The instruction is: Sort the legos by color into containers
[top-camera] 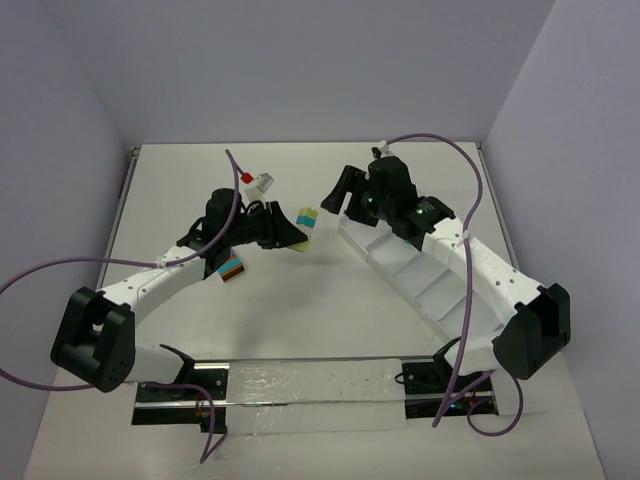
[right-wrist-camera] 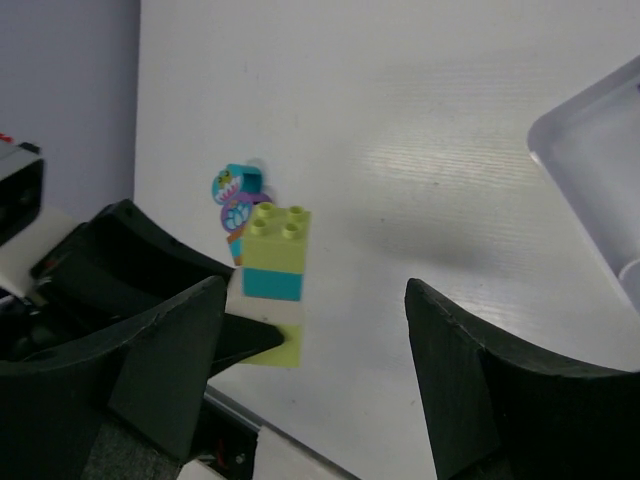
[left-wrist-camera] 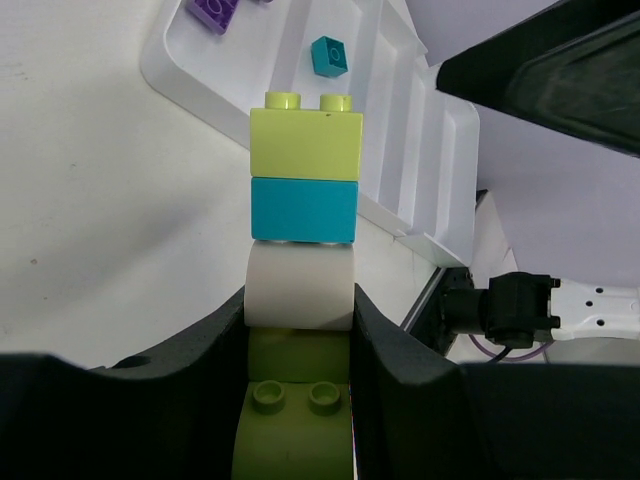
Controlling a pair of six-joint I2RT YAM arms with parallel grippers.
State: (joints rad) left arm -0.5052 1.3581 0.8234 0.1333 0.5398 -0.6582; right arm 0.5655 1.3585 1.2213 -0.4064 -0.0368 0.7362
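My left gripper (top-camera: 290,236) is shut on a stack of legos (top-camera: 308,218) and holds it above the table. In the left wrist view the stack runs lime (left-wrist-camera: 305,145), teal (left-wrist-camera: 303,210), cream (left-wrist-camera: 300,285) and lime green (left-wrist-camera: 298,400), with the gripper (left-wrist-camera: 300,305) clamped on the lower bricks. My right gripper (top-camera: 350,195) is open and empty next to the stack; the right wrist view shows the stack (right-wrist-camera: 272,280) near its left finger (right-wrist-camera: 170,370). A clump of orange, teal and purple legos (top-camera: 232,268) lies on the table. The white tray (top-camera: 420,275) holds a purple brick (left-wrist-camera: 212,10) and a teal brick (left-wrist-camera: 328,55) in separate compartments.
A small red-and-white connector (top-camera: 258,181) on a purple cable sits above the table by my left gripper. The tray's corner (right-wrist-camera: 600,150) shows at the right of the right wrist view. A metal rail (top-camera: 300,385) runs along the near edge.
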